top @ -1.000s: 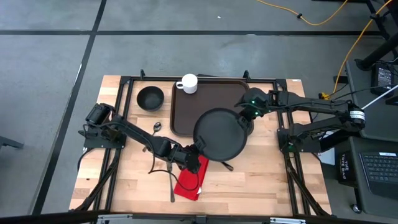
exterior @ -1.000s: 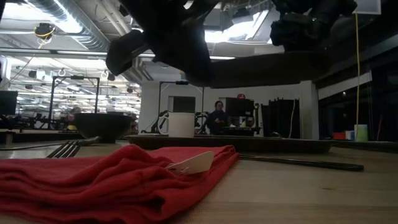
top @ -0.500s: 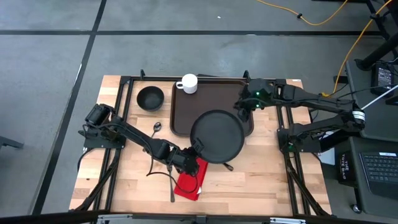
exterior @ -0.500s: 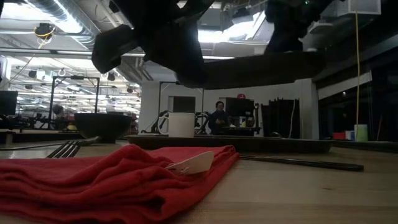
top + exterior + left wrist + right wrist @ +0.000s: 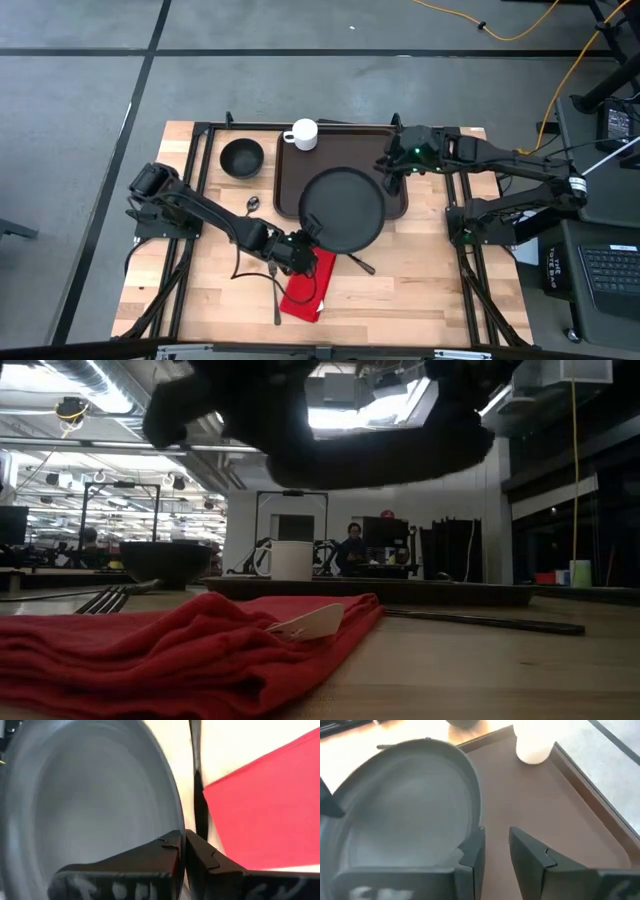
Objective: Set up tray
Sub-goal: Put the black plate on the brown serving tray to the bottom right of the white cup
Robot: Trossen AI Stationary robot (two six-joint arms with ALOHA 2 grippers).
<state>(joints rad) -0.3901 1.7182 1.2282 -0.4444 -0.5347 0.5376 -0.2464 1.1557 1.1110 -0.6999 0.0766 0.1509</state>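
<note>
Currently we note the left gripper (image 5: 303, 239) pinched shut on the near rim of the black plate (image 5: 342, 208), at the plate's lower-left edge in the high view. The left wrist view confirms it: both fingers (image 5: 172, 851) meet on the thin rim, with the red napkin (image 5: 260, 810) beyond. In the low view the plate hangs clear above the table, so we judge it is being carried, not slid.

The tray (image 5: 292, 178) sits in the upper middle of the high view, its long axis running left to right across the frame. A white cup (image 5: 303, 134) stands at its upper-left corner; a black bowl (image 5: 241, 157) rests on the bare wood just left of the tray.

The relation that matters: the plate overlaps the tray's lower-middle part but overhangs the tray's lower rim, toward the bottom of the frame. The tray's open floor lies up the frame from the left gripper, so we judge the plate wants to travel that way before it is set down.

The right gripper (image 5: 392, 180) is at the plate's upper-right edge, over the tray's right end. Its fingers (image 5: 472, 851) stand apart and hold nothing, with one beside the plate's rim. It is nearer the tray, but the left arm has the load.
</note>
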